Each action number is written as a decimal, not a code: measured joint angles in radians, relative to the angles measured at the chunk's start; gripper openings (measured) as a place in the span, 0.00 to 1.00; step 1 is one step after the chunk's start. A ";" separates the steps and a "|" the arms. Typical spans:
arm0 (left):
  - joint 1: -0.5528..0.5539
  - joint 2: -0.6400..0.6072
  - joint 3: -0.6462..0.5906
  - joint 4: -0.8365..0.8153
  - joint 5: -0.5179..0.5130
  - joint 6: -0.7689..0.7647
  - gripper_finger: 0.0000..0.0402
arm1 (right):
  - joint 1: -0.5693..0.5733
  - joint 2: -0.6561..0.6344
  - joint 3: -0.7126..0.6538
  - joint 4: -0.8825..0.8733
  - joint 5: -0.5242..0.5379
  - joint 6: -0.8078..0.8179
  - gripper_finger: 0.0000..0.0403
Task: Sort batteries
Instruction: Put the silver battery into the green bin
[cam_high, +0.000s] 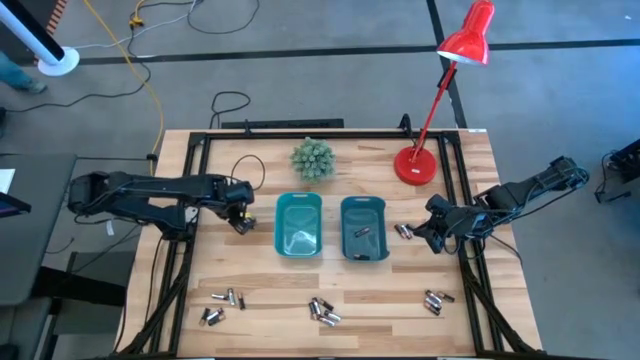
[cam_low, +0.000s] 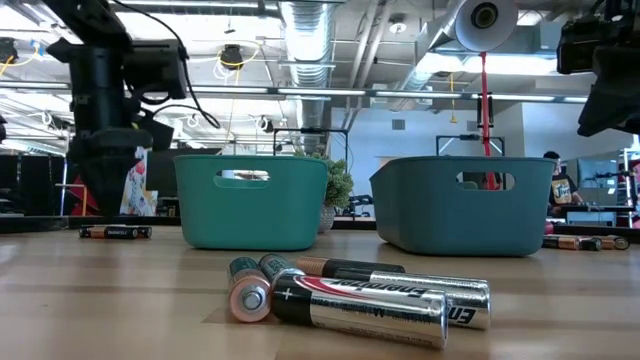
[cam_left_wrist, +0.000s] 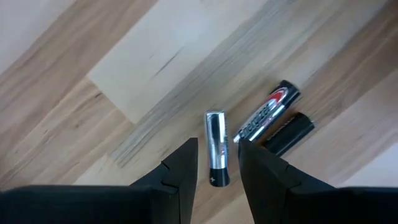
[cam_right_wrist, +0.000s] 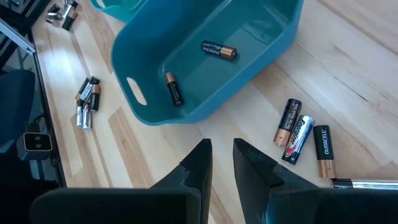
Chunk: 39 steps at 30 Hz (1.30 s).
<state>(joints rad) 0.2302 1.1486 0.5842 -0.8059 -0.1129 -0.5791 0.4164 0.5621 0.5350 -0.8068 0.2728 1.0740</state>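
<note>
Silver battery lay on the wood between the left gripper's partly open fingers, not yet held, so the picking step needed a squeeze, while the right gripper hung empty, fingers apart, beside the bin holding two batteries.

We can't read cell types for the front battery clusters from above, too small. Left bin contents unclear: glare on its floor. Low view: bin walls hide everything inside, and the right gripper is cut off by the frame edge. The cell between the left wrist fingers has its lower end in full view.
</note>
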 joint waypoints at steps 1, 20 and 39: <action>0.000 0.011 0.000 0.000 0.000 0.000 0.27 | 0.000 0.000 0.000 0.000 0.000 0.000 0.21; 0.046 0.210 0.006 0.019 0.016 0.046 0.25 | 0.000 0.000 0.000 0.000 0.000 -0.002 0.21; 0.065 0.085 0.083 -0.057 -0.069 -0.005 0.09 | 0.000 0.000 0.000 -0.001 -0.001 -0.009 0.21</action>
<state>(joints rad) 0.2955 1.2334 0.6670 -0.8625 -0.1823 -0.5838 0.4164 0.5625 0.5346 -0.8081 0.2722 1.0651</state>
